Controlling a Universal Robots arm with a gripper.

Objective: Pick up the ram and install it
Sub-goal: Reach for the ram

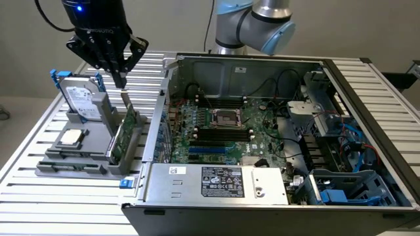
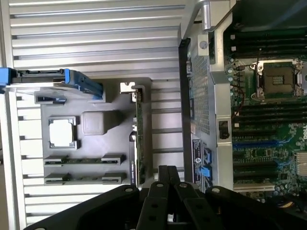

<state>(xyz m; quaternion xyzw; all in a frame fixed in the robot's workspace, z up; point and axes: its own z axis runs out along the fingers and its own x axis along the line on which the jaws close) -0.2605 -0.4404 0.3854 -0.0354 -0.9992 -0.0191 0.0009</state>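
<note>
My gripper [image 1: 121, 84] hangs shut, with nothing between its fingers, over the grey parts holder [image 1: 49, 168] on the exterior view's left. Its fingertips [image 2: 168, 171] stand just above the top end of a tall green expansion card [image 1: 126, 132] that stands upright in the holder. The ram [image 2: 81, 161] is a thin green stick set on edge between grey clips in the holder, with a second one [image 2: 81, 178] beside it. Both sticks lie apart from the gripper, across the holder from the card.
The holder also carries a hard drive in a blue frame [image 1: 82, 101] and a processor chip [image 1: 71, 138]. The open computer case [image 1: 196, 179] stands at the exterior view's right, its motherboard showing black memory slots [image 1: 223, 133] by the processor socket [image 1: 227, 117]. The slatted table [image 1: 66, 196] surrounds them.
</note>
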